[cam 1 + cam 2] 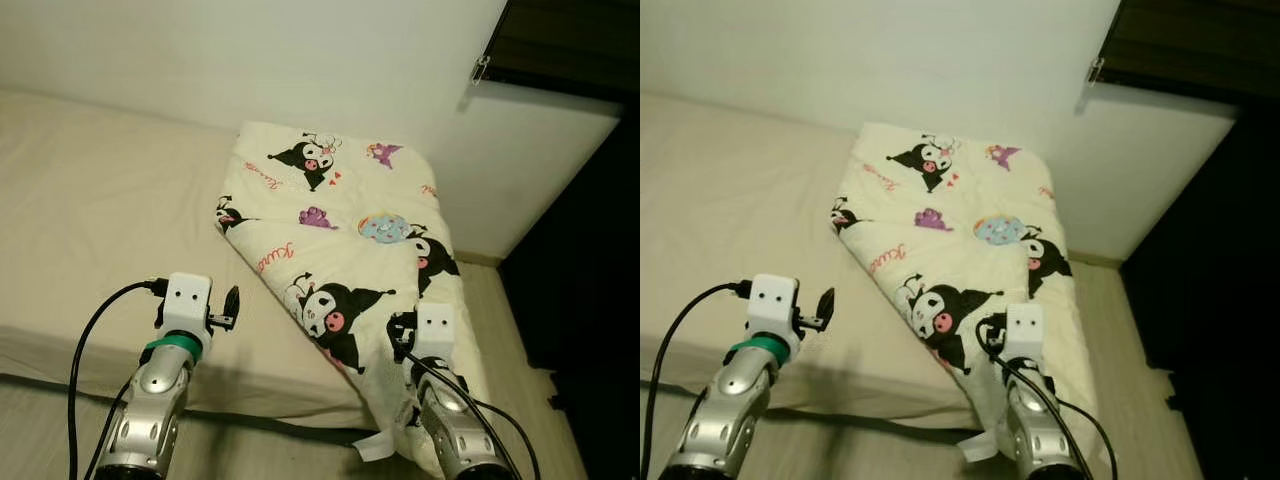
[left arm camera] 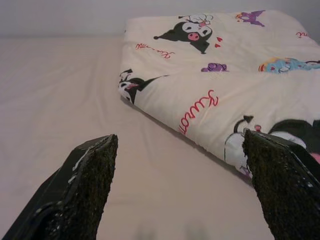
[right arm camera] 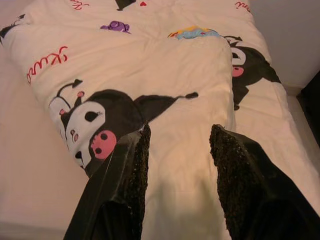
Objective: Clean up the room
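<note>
Both grippers are raised over the near edge of the bed. Of the two, the right gripper (image 3: 180,145) hangs low above the folded quilt (image 1: 345,235), its two black fingers (image 3: 131,165) spread a moderate way apart with nothing between them; the wrist view looks down past the tips onto cream cloth beside a large black-and-white cartoon face with a pink nose. From the head camera the white block of that wrist sits over the quilt's near corner, with a black cable looping off the silver forearm.

Off to the left, the left gripper (image 2: 180,150) is held above the bare mattress (image 1: 100,220), fingers set wide apart and empty. Between its fingertips the wrist view shows the smooth beige sheet running up to the quilt's folded edge, which rises a little from the sheet and casts a thin shadow. A green band rings that wrist, and a black cable arcs from the wrist block down past the arm.

The quilt is cream, printed with black cartoon figures, red script and small purple and blue shapes. It lies folded on the right part of the bed, skewed to the mattress edges, its far end close to the white wall (image 1: 300,60) and its near right corner hanging over the mattress side. A small white tag (image 1: 375,445) juts out at that lower corner. Right of the bed lies a strip of pale floor (image 1: 500,330), then a dark area.
</note>
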